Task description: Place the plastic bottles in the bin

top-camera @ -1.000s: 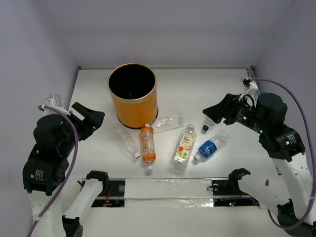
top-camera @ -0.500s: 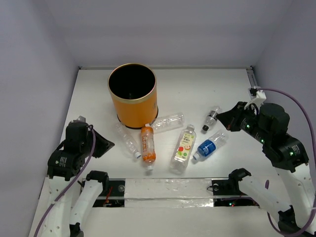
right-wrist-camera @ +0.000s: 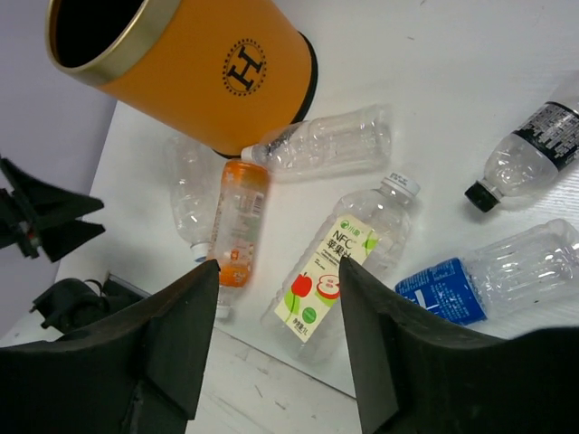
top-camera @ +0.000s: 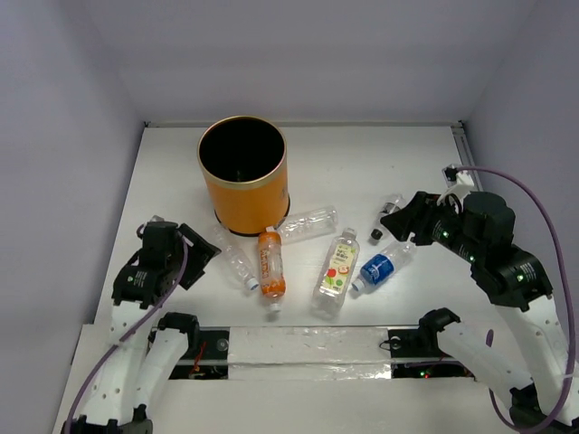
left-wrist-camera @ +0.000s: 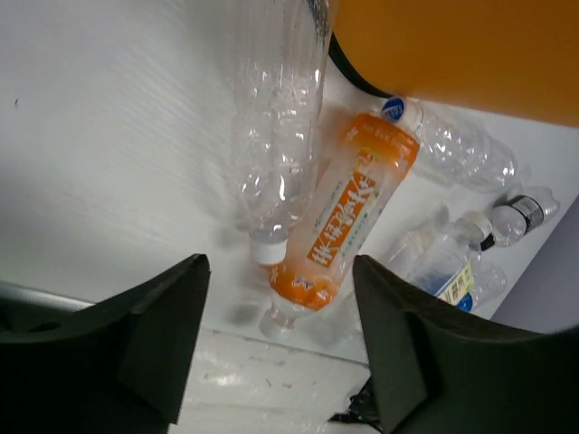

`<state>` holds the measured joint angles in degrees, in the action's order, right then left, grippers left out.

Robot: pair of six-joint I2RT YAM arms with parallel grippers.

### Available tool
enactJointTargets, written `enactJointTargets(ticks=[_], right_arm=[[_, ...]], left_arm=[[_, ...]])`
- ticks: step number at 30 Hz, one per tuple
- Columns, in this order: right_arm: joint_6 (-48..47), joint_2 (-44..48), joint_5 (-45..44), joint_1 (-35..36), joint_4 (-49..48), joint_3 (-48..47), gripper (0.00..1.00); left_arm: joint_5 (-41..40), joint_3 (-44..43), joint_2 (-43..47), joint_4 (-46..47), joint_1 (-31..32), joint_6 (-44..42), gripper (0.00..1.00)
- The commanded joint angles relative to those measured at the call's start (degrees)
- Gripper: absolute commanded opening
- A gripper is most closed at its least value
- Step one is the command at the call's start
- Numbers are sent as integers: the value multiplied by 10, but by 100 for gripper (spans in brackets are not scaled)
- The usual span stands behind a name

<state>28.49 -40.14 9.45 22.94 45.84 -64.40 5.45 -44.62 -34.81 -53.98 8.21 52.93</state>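
Observation:
The orange bin (top-camera: 255, 201) stands upright at the back left; it also shows in the right wrist view (right-wrist-camera: 199, 72). In front of it lie a clear bottle (top-camera: 233, 258), an orange bottle (top-camera: 270, 264), a second clear bottle (top-camera: 308, 222), a white fruit-labelled bottle (top-camera: 336, 269), a blue-labelled bottle (top-camera: 384, 267) and a small dark-labelled bottle (top-camera: 392, 208). My left gripper (top-camera: 201, 257) is open and empty, low beside the left clear bottle (left-wrist-camera: 276, 136) and the orange bottle (left-wrist-camera: 355, 215). My right gripper (top-camera: 404, 217) is open and empty behind and to the right of the fruit-labelled bottle (right-wrist-camera: 348, 262), partly hiding the dark-labelled bottle (right-wrist-camera: 534, 149).
The white table ends in a taped front edge (top-camera: 308, 344) above the arm bases. Purple-grey walls close in the left, back and right sides. The bin's black base ring (left-wrist-camera: 357, 77) shows close behind the left clear bottle.
My left arm has dropped low and swung right toward the left clear bottle. My right arm pulled back to the right, then came forward and left over the bottles. No bottle has moved.

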Motion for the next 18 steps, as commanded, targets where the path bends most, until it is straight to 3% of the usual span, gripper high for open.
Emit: enactJointTargets(ticks=[1, 10, 18], right_arm=[[-1, 1, 22, 3, -42, 2, 64], [-4, -8, 60, 3, -49, 8, 79], [-8, -20, 69, 3, -47, 4, 90]], left_arm=[[-24, 45, -27, 112, 1, 12, 66], [-48, 108, -99, 294, 1, -5, 78], [-73, 122, -201, 356, 1, -51, 80]])
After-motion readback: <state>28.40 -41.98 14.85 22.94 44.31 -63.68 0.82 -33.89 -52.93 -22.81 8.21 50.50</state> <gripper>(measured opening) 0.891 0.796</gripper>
